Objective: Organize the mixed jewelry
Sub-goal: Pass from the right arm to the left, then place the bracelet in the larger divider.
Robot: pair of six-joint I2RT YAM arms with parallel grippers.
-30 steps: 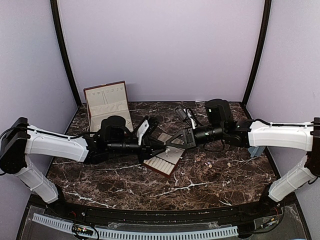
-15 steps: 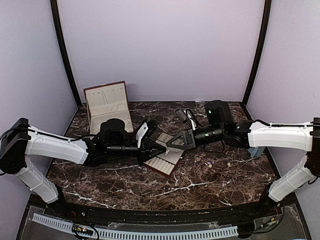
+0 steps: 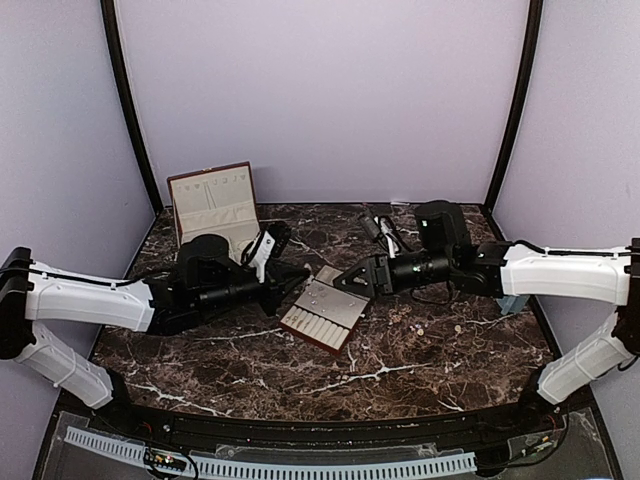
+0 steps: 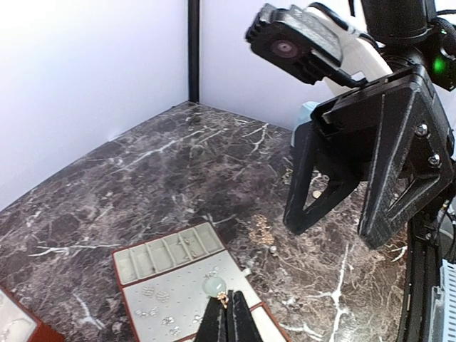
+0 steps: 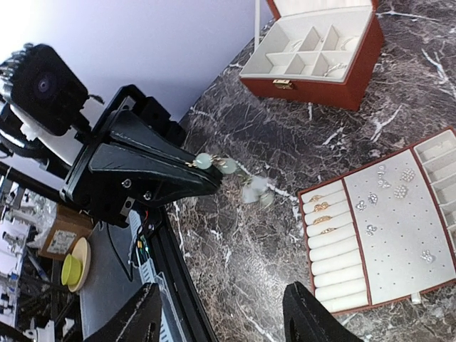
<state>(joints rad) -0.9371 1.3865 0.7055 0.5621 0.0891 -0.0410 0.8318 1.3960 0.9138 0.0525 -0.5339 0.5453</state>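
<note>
Left gripper (image 4: 226, 308) pinching pale-beaded jewelry piece (image 4: 212, 286) at its tip (beads hanging), right gripper (image 4: 340, 226) spread

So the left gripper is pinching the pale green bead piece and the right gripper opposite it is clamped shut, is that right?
Not quite. The left gripper does pinch the pale green bead piece, but the right gripper opposite it is open, jaws spread wide with nothing between them. The left wrist view shows it.

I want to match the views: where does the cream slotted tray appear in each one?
Top external: cream slotted tray, centre of picture.
Left wrist: bottom edge, centre-left.
Right wrist: right side, lower half.
Shared landmark: left gripper, shut on a pale bead piece.
</note>
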